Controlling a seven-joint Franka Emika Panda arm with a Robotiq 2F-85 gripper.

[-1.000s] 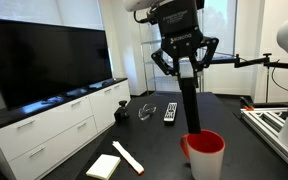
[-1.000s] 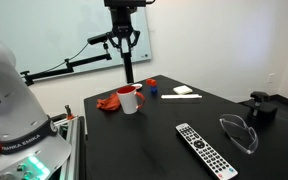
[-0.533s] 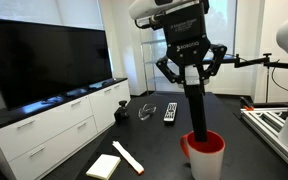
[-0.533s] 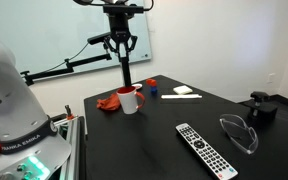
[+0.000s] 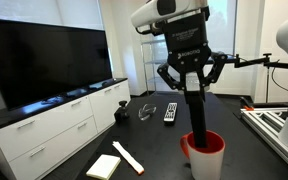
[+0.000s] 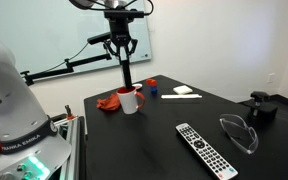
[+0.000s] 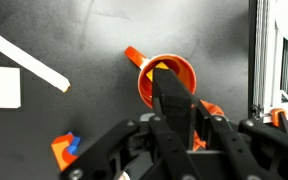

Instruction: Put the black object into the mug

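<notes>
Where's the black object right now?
In an exterior view the black object hangs upright in the end effector, its lower end at the mouth of the red mug.

The only readable lettering was "FRANKA EMIKA", in pale capitals on the dark band (image 6: 20, 139) around the foot of the rounded white robot base (image 6: 6, 85), at the near left in an exterior view. The markings on the long pale remote control's (image 6: 205, 149) dark buttons were too small to read.
</notes>
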